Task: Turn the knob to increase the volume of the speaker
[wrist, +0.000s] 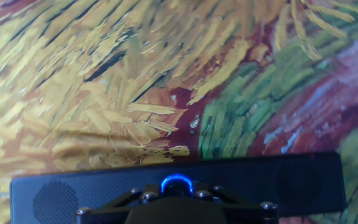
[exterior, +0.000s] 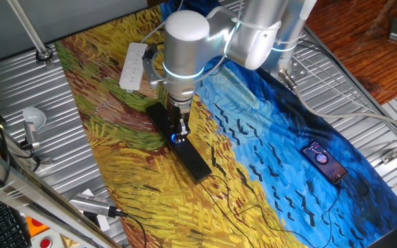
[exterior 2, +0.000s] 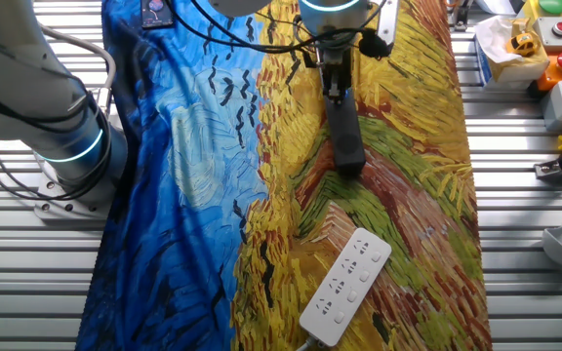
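The speaker [exterior: 197, 165] is a long black bar lying on the painted cloth; it also shows in the other fixed view [exterior 2: 348, 148] and along the bottom of the hand view [wrist: 55, 193]. The knob [wrist: 177, 184] glows with a blue ring at the middle of the bar, and its glow shows in one fixed view [exterior: 178, 138]. My gripper [exterior: 178, 129] points straight down on the middle of the speaker, also seen in the other fixed view [exterior 2: 333, 90]. In the hand view the gripper [wrist: 177, 198] sits around the knob and covers most of it; the jaws appear shut on it.
A white power strip [exterior: 134, 65] lies beyond the speaker's far end, also in the other fixed view [exterior 2: 347, 283]. A small black phone [exterior: 324, 162] with a red-lit screen lies on the blue part of the cloth. Cables run across the cloth. Boxes [exterior 2: 525, 44] stand off the cloth.
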### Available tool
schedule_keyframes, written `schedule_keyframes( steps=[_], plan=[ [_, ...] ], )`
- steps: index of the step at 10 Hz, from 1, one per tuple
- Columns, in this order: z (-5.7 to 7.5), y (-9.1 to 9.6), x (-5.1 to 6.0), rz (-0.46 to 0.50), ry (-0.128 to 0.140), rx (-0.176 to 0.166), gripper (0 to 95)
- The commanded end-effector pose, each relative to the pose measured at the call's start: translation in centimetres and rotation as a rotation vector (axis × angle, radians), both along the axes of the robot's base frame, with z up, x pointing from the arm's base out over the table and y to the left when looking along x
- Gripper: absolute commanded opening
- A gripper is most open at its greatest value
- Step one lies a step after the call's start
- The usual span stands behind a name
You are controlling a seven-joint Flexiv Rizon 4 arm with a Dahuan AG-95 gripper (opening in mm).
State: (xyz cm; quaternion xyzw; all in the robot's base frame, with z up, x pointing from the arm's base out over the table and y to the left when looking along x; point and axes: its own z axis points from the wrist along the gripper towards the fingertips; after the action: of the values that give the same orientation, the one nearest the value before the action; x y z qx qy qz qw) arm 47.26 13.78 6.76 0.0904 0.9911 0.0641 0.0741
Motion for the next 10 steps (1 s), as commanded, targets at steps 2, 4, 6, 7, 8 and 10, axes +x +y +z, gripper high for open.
schedule_keyframes(
  steps=[2,4,6,7,8,10],
  plan=[
    [-0.01,-0.05,-0.05,0.118,-0.018,-0.048,38.0],
    [0.07,-0.05,-0.04,0.257,-0.027,-0.094,38.0],
    [0.07,-0.05,-0.04,0.427,-0.028,-0.168,38.0],
    [0.07,-0.05,-0.04,0.427,-0.028,-0.168,38.0],
    [0.14,-0.04,-0.02,0.553,-0.043,-0.193,38.0],
    [0.76,-0.01,-0.06,0.66,-0.053,-0.21,38.0]
  ],
)
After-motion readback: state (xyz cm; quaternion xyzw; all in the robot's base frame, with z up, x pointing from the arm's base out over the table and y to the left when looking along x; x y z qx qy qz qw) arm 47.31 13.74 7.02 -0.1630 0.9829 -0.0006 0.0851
